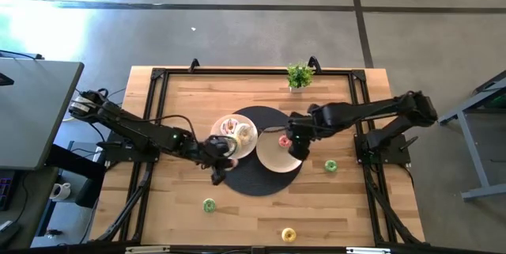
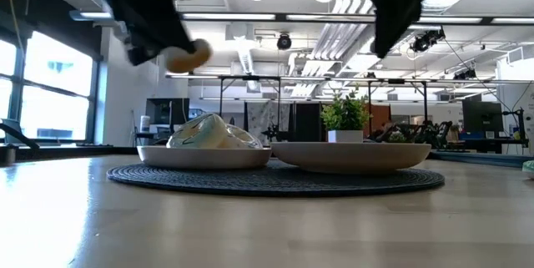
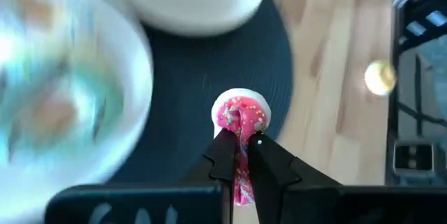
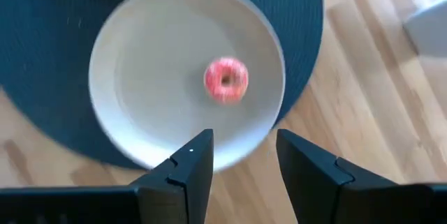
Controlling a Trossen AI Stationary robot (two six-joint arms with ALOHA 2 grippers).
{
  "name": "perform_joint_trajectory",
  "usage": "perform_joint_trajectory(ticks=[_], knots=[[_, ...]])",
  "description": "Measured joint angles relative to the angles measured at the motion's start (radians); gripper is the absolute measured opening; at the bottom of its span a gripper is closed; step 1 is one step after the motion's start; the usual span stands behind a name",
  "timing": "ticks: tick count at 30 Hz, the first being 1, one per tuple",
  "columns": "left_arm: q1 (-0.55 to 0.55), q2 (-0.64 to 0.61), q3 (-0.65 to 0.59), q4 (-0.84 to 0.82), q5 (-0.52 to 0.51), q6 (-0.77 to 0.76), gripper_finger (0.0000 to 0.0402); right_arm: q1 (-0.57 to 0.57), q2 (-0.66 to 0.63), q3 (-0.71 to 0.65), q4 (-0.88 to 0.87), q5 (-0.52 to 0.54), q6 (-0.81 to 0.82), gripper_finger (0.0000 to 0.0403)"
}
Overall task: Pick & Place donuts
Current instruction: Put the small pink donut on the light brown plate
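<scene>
Progress: partway. Left plate (image 1: pixel 247 148) has a pile of donuts (image 1: pixel 236 131). Right plate (image 1: pixel 271 157) has one pink donut (image 4: pixel 225 79). Both plates sit on the dark round mat (image 1: pixel 261 181).

Left claw (image 3: pixel 239 155) is clamped shut on a pink sprinkled donut (image 3: pixel 241 116), held in the air by the near rim of the left plate, over the mat. Looks like it goes on a plate next, my guess.

Right claw (image 4: pixel 241 155) is partly open, holding nothing, above the right plate's edge.

Still loose on the counter (image 1: pixel 158 206): green donut (image 1: pixel 209 205) front-left, yellow donut (image 1: pixel 288 235) at front edge, 2nd green donut (image 1: pixel 331 165) right of mat. So at least 3 left plus the one in hand.

View diffs: high view alone shows all the strays. Left wrist alone shows the grip clearly. Right wrist and high view show the lone donut in the plate; low view hides it behind the rim but shows the carried donut is well clear of the counter.
</scene>
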Motion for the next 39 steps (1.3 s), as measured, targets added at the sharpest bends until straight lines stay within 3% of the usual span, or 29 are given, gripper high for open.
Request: perform_joint_trajectory(ticks=[6, 9, 13, 17, 21, 25, 29, 36, 39], knots=[[0.011, 0.068, 0.013, 0.195, -0.158, 0.194, 0.0019, 0.05, -0.066, -0.136, -0.022, -0.008, 0.088, 0.0154], [0.057, 0.129, 0.008, 0.294, -0.152, 0.228, 0.0019, 0.077, -0.098, -0.225, 0.002, 0.008, 0.208, 0.0154], [0.15, 0.208, 0.032, 0.378, -0.062, 0.234, 0.0019, 0.113, -0.128, -0.331, 0.056, 0.047, 0.27, 0.0154], [0.241, 0.304, 0.084, 0.376, 0.009, 0.234, 0.0019, 0.135, -0.15, -0.406, 0.081, 0.063, 0.317, 0.0154], [0.311, 0.406, 0.156, 0.368, 0.068, 0.259, 0.0019, 0.137, -0.158, -0.461, 0.103, 0.148, 0.354, 0.0154], [0.35, 0.498, 0.254, 0.377, 0.136, 0.291, 0.0019, 0.136, -0.16, -0.504, 0.108, 0.152, 0.353, 0.0154], [0.37, 0.583, 0.364, 0.283, 0.155, 0.358, 0.0022, 0.137, -0.16, -0.53, 0.11, 0.145, 0.37, 0.0153], [0.373, 0.691, 0.542, 0.078, 0.153, 0.451, 0.0091, 0.139, -0.159, -0.535, 0.111, 0.136, 0.347, 0.0154], [0.373, 0.697, 0.582, 0.01, 0.152, 0.462, 0.0125, 0.139, -0.162, -0.532, 0.116, 0.081, 0.326, 0.0154]])
